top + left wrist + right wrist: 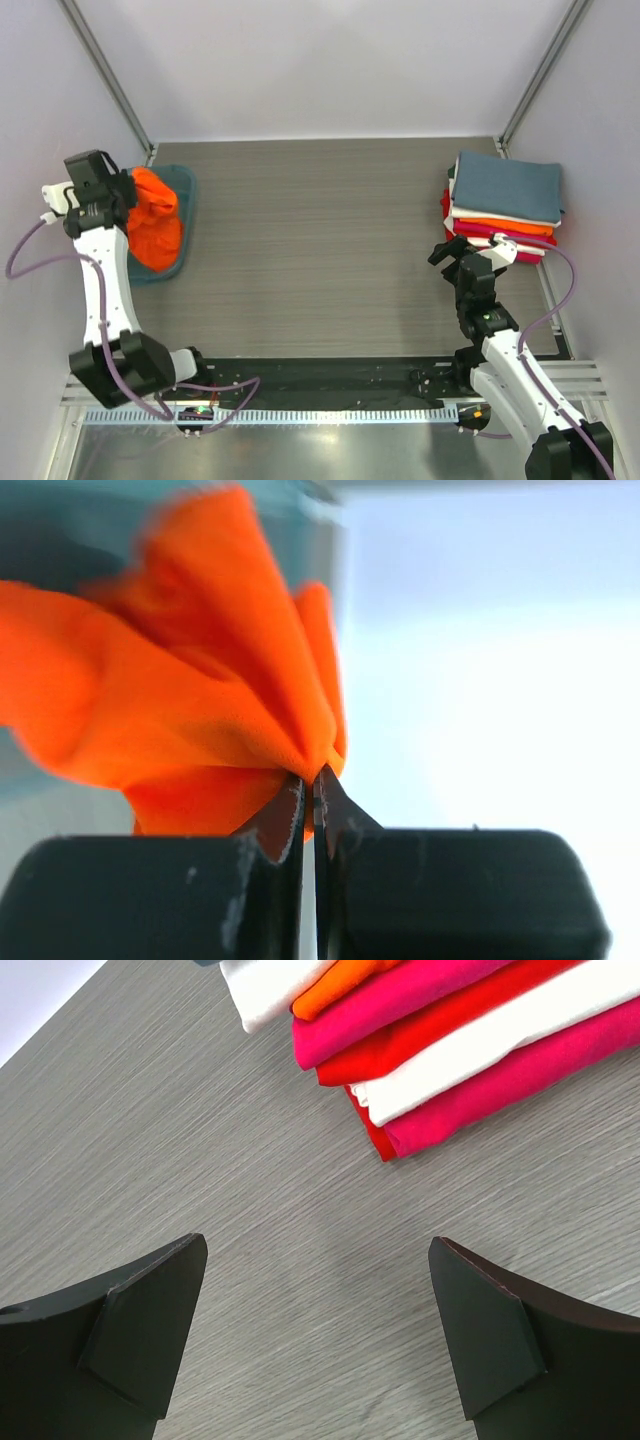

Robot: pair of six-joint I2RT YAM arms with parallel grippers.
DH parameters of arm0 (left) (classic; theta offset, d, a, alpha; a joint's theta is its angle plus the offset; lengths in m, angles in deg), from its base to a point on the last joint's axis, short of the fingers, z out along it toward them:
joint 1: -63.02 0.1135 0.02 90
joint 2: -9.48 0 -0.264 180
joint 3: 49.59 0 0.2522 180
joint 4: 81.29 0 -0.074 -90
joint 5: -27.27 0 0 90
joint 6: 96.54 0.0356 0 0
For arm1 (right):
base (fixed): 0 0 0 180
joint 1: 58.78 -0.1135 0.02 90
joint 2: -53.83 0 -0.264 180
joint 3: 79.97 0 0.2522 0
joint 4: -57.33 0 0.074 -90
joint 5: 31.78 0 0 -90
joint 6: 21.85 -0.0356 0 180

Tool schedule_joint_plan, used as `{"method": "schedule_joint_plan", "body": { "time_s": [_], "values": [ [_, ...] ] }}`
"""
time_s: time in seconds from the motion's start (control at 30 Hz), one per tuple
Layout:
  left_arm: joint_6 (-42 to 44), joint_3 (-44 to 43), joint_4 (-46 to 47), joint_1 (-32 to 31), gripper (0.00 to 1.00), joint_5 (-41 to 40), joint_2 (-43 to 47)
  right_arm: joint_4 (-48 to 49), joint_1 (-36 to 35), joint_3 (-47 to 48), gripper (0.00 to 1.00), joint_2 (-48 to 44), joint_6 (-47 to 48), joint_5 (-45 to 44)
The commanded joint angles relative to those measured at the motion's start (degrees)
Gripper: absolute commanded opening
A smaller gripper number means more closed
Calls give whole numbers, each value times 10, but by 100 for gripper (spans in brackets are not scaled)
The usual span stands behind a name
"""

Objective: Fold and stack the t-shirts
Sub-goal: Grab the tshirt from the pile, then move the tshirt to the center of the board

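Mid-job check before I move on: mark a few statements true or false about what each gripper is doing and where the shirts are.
1. The left gripper is shut on the orange t-shirt. True.
2. The right gripper holds a folded shirt. False: it is open and empty, over bare table beside the stack.
3. A blue-grey t-shirt lies on top of the stack. True.
4. The orange t-shirt is spread flat in the middle of the table. False: it is bunched up at the teal tub on the left side.
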Motion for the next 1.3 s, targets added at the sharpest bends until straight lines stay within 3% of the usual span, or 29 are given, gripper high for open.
{"method": "schedule_joint_plan", "body": {
  "time_s": [0.0,0.1,0.2,0.33,0.47,0.57,0.6,0.67,0.7,0.73,0.77,0.8,0.9,1.03,1.1,1.27],
  "values": [
    [-89,30,123,-23,0,111,53,16,0,5,100,-3,-4,-7],
    [-103,-20,132,-81,0,140,74,16,0,7,100,1,-5,-9],
    [-95,-99,145,-189,0,89,76,16,0,8,100,2,-6,-9],
    [-71,-183,187,-394,0,35,47,13,0,8,100,1,-6,-13],
    [-55,-211,249,-532,1,23,10,13,0,8,100,1,-7,-15],
    [-33,-174,252,-557,6,12,16,13,0,8,100,1,-7,-15],
    [-30,-109,250,-557,8,-1,26,13,0,8,100,1,-8,-15],
    [-50,-25,217,-555,17,-58,76,13,0,7,100,-2,-8,-16],
    [-57,19,212,-554,26,-75,93,13,0,6,100,-7,-8,-17],
    [-51,109,205,-553,67,-94,114,13,0,5,100,-9,-8,-16],
    [-39,143,180,-552,87,-128,146,13,0,4,100,-13,-8,-15],
    [-30,172,155,-552,99,-150,162,13,0,3,100,-16,-4,-4],
    [35,266,109,-552,100,-187,205,16,0,-3,100,-28,4,17],
    [167,319,159,-561,100,-112,203,42,0,-9,95,-26,21,55],
    [241,306,182,-575,100,-79,161,48,0,-6,92,-12,22,60],
    [358,202,164,-685,100,-98,29,48,0,6,89,20,23,58]
  ]
}}
